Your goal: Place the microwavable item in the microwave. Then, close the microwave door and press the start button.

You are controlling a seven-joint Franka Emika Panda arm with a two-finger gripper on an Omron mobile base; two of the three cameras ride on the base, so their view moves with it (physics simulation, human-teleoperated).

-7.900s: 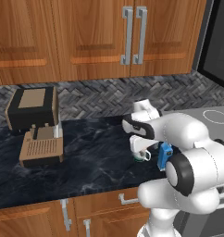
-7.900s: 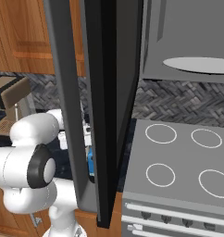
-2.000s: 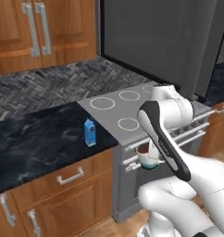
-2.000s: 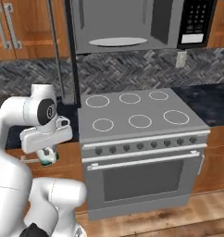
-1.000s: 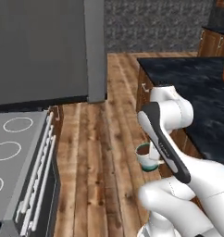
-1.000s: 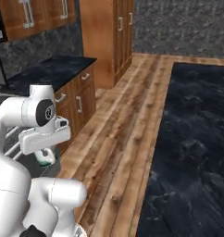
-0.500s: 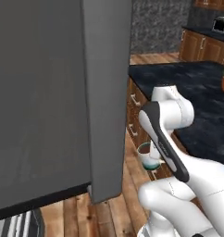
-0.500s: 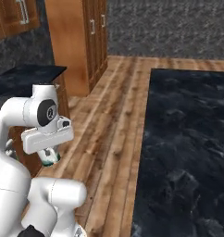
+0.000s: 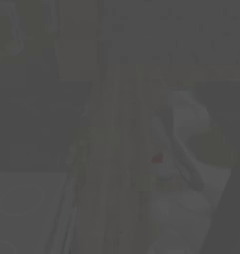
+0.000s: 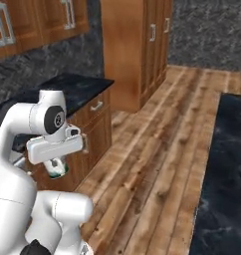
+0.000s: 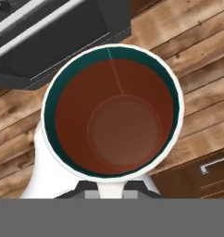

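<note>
Views swung with the base, gripper (image 10: 57, 167) still clasping mug (image 11: 112, 111), above wooden floor (image 10: 157, 164)

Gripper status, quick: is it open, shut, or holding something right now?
Gripper: shut on the mug of dark brown liquid, gripping its handle; the mug hangs under the hand over the wooden floor.
</note>
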